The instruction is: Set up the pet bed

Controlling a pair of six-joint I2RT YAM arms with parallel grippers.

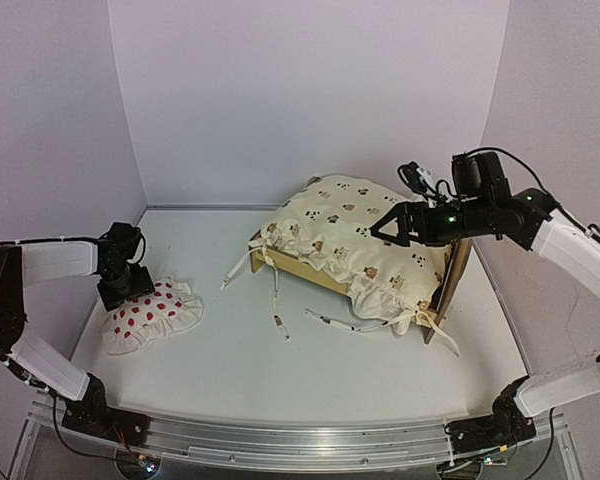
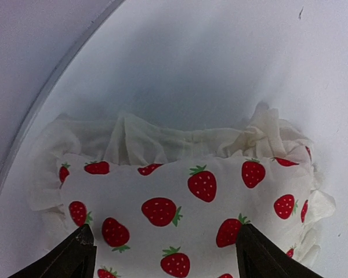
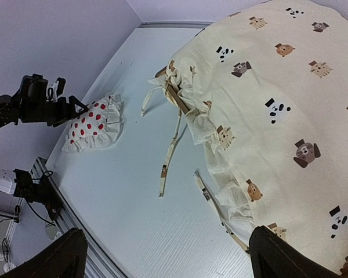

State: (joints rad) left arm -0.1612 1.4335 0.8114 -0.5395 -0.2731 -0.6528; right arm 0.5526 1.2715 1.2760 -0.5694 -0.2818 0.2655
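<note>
First, from the top camera you see the cream quilt (image 1: 355, 235), printed with small animals and ruffled at its edge. It lies heaped over the pet bed (image 1: 302, 266) and hides nearly all of it. Its long ties (image 1: 277, 300) trail off the near side onto the white table (image 1: 280, 380). The bed stands on the right half of the table, toward the back, turned at an angle. Only the pale wooden rail on its near-left side and the upright wooden end at its right show. The right gripper (image 1: 382, 232) hovers over the quilt with its jaws spread and nothing between them. Far on the left lies a strawberry-print pillow (image 1: 155, 315), well apart from the bed, and the left gripper (image 1: 127, 290) is at its far-left edge.

In the left wrist view the pillow fills the lower half: white cloth, red strawberries with green tops, a crumpled frill around it. The two dark fingers (image 2: 81, 255) stand wide apart over the pillow, one toward each side, not clenched on the cloth. You cannot tell whether they touch it.

In the right wrist view the quilt takes the whole right side. The fingers appear at the two bottom corners, released and empty. Of the bed you see only a short piece of pale wood under the ruffle, beside the ties. The pillow lies small at the left.
</note>
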